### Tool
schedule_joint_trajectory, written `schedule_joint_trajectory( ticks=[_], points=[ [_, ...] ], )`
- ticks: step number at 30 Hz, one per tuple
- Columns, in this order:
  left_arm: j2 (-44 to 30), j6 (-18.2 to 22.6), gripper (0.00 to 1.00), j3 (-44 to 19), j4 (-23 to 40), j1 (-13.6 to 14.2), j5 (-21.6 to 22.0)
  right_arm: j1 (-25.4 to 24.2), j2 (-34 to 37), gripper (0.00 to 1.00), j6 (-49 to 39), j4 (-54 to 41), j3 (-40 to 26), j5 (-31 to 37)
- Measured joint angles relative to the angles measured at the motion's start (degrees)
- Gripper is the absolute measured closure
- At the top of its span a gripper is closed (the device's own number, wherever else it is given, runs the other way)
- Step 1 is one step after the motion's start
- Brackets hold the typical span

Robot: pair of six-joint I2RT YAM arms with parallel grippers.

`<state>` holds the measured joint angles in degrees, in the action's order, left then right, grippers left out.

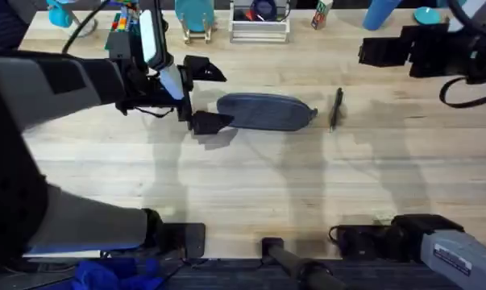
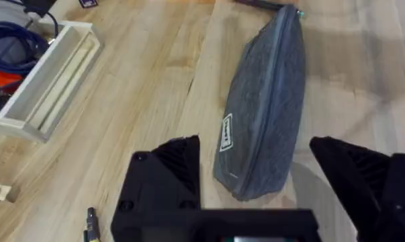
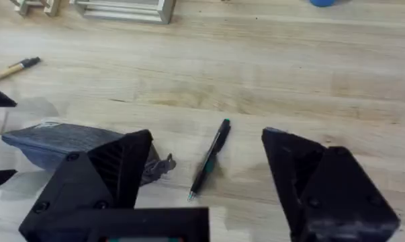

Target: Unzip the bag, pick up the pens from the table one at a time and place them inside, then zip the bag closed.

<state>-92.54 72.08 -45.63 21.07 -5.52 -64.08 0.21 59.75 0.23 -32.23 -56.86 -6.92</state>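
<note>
The grey-blue bag (image 1: 267, 111) lies flat across the middle of the table (image 1: 251, 185), its zipper shut along the top. My left gripper (image 1: 213, 97) is open at the bag's left end. In the left wrist view that end of the bag (image 2: 266, 101) sits between the spread black fingers (image 2: 168, 175). The dark pen (image 1: 336, 109) lies just right of the bag. My right gripper (image 3: 202, 181) is open and holds nothing, hovering back from the dark pen (image 3: 210, 158). The yellow pen (image 3: 14, 68) lies beyond the bag (image 3: 61, 140).
A white tray (image 1: 259, 28) and blue items stand along the back edge; the tray (image 2: 48, 81) holds a blue cable. My right gripper is at the back right. The right arm's base (image 1: 440, 242) is at the front right.
</note>
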Motion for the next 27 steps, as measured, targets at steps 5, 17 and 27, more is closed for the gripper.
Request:
schedule_joint_trajectory(
  ticks=[5,17,27],
  points=[
    [-3.8,0.2,0.008,-0.1,-2.1,0.0,-0.7,0.0,0.0,0.005,0.0,0.0,0.0,0.0],
    [-4.6,0.4,0.008,-0.2,-2.6,0.0,-1.3,0.0,0.0,0.005,0.0,-0.6,0.0,0.0],
    [-4.6,0.4,0.008,-0.2,-3.5,4.1,-0.1,0.0,0.0,0.005,0.0,-1.1,0.0,0.0]
  ],
)
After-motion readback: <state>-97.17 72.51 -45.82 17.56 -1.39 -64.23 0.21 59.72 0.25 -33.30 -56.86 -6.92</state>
